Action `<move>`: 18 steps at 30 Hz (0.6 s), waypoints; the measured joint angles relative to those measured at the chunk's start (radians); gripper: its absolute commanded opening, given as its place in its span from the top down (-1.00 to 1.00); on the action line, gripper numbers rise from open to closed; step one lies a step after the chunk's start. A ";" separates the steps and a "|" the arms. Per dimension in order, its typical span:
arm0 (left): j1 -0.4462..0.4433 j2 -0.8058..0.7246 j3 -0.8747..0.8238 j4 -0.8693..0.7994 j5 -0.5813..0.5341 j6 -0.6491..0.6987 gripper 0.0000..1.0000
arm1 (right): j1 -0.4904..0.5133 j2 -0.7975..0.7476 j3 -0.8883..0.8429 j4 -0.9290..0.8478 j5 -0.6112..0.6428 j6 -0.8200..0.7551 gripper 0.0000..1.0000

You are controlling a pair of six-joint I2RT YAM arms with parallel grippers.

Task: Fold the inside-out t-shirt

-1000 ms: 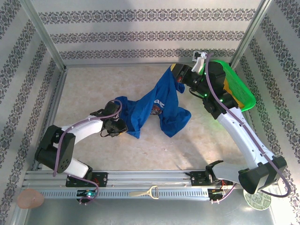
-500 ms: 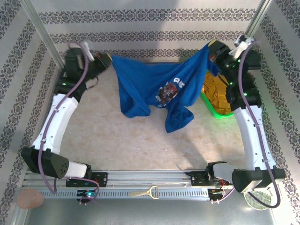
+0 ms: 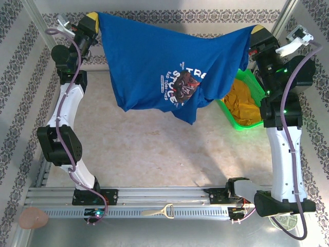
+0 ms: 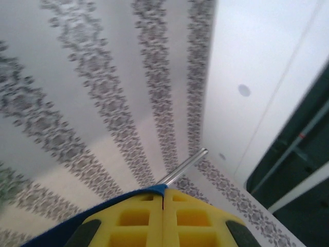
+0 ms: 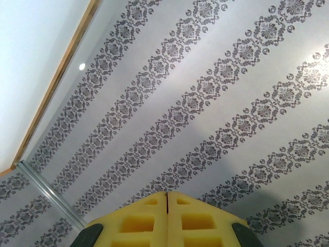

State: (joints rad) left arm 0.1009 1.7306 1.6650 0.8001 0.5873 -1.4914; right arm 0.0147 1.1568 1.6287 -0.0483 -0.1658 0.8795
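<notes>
Inside-out t-shirt (image 3: 149, 56) hangs in the air at the far end of the table (image 3: 154, 154), stretched between your two raised arms. In the top view its white and dark print (image 3: 182, 85) faces the camera, and the lower hem droops in folds well above the tabletop.

Your left gripper (image 3: 92, 19) pinches the shirt's upper left corner. In the left wrist view its yellow pads (image 4: 133, 218) press flat together, with blue cloth (image 4: 56, 236) showing beside them.

Your right gripper (image 3: 255, 32) grips the upper right corner, and in the right wrist view its yellow pads (image 5: 139, 224) meet with no gap.

Behind the shirt's right side, a mustard-yellow garment (image 3: 245, 103) lies in a green basket (image 3: 232, 117).
</notes>
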 measured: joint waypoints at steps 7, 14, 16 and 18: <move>0.003 -0.195 0.060 -0.548 0.010 0.289 1.00 | 0.003 0.000 0.002 -0.001 -0.056 0.024 1.00; 0.003 -0.335 0.253 -0.729 -0.016 0.448 1.00 | 0.137 0.000 0.115 -0.039 -0.080 -0.018 1.00; 0.003 -0.339 0.270 -0.739 -0.025 0.468 1.00 | 0.152 -0.001 0.141 -0.035 -0.082 -0.035 1.00; 0.003 -0.337 0.254 -0.763 -0.034 0.481 1.00 | 0.152 -0.003 0.132 -0.030 -0.076 -0.044 1.00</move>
State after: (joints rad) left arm 0.1040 1.3933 1.9194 0.0368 0.5537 -1.0103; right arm 0.1665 1.1534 1.7611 -0.0780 -0.2420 0.8352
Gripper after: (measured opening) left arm 0.050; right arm 0.064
